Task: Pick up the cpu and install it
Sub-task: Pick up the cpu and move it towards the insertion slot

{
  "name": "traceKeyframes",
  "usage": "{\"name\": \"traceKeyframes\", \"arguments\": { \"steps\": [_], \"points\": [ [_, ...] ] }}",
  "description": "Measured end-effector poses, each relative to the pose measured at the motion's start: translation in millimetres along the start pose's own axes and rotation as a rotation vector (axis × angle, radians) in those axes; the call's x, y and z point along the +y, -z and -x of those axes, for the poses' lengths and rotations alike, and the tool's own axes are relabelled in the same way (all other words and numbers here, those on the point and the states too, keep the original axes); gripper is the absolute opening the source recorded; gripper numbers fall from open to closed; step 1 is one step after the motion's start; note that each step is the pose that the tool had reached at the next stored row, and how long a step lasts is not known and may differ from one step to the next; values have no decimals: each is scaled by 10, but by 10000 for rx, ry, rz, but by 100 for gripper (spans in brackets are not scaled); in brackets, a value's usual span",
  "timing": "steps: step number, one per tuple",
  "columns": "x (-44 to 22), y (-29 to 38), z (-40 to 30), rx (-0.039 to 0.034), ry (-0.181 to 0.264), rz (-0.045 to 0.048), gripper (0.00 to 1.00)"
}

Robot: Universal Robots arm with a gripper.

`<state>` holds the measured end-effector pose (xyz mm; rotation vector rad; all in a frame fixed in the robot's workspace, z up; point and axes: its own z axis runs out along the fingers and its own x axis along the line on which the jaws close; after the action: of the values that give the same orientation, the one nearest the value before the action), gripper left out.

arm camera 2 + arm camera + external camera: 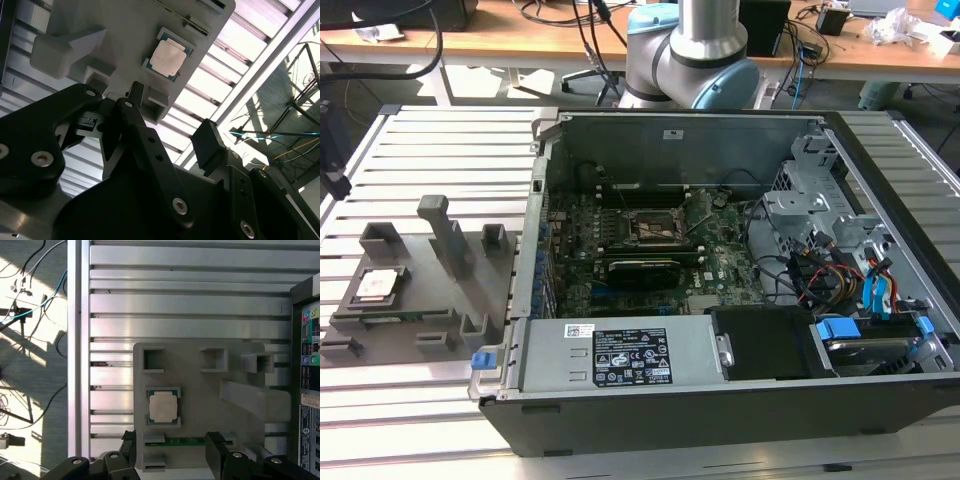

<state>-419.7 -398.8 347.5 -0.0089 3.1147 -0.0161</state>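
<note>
The cpu (377, 287) is sitting flat in a square recess of the grey tray (430, 300), on the exterior view's left of the open computer case (650, 365) and well apart from the socket (655, 228) on the board inside. The recess is probably keeping the chip square and metal side up for a clean grab. The case is lying on its side on the slatted worktop (440, 140), likely so the socket is facing up. In the first wrist view the gripper (172, 455) is hanging above the tray near the chip. Its fingers (216, 450) are standing apart, holding nothing and not touching it, so it looks to be lining up. The cpu is showing a pale silvery square top with softly rounded corners and a thin darker rim.
</note>
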Motion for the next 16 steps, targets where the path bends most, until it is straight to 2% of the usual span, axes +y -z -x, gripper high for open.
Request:
{"name": "traceKeyframes", "arguments": {
  "steps": [16],
  "points": [
    [1, -92, -3, 0, 0, -1, 66]
  ]
}}
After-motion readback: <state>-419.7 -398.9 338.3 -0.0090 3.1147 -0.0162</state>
